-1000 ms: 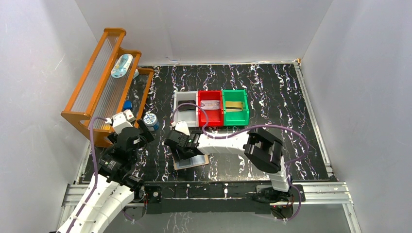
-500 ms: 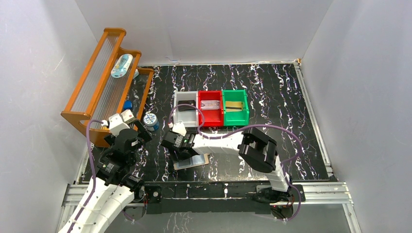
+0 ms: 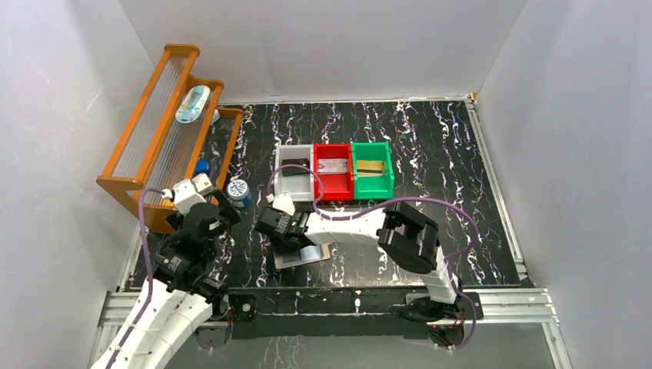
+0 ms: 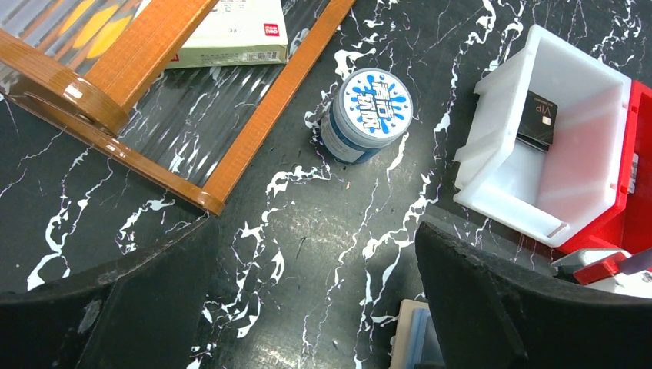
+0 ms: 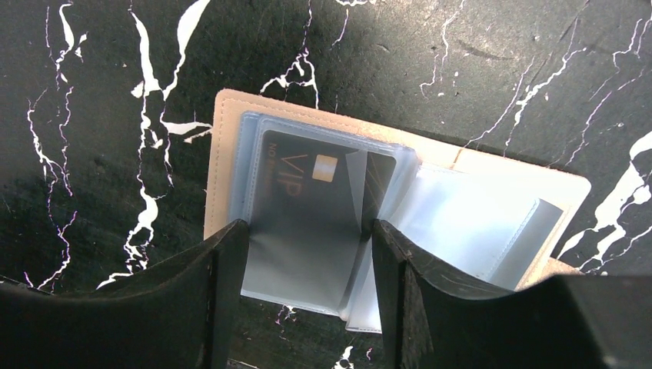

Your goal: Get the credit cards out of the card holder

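Tan leather-like and splayed open, the card holder (image 5: 503,181) is lying flat on the black marbled table (image 3: 446,154) near its front edge, just ahead of the two arm bases. Its pale blue glossy pockets are facing up. A black card (image 5: 304,181) lettered "VIP" is sitting inside the leftmost clear sleeve, as the right wrist camera shows.

The right gripper (image 5: 307,296) is hanging directly over the holder with its jaws parted. One finger is standing at each side of the sleeve that is carrying the black card. Whether the fingertips are touching the plastic cannot be told.

The left gripper (image 4: 315,323) is hovering over bare table to the left, with its fingers spread wide and nothing between them. It is pointing toward a blue-lidded jar (image 4: 369,111), which is standing beside an orange wooden rack (image 4: 100,84).

Farther back, three small bins are sitting touching in a row. The white bin (image 4: 500,131) is holding another black card (image 4: 538,119), the red bin (image 3: 318,173) is holding a pale card (image 3: 333,164), and the green bin (image 3: 388,173) is holding a gold one (image 3: 370,167).
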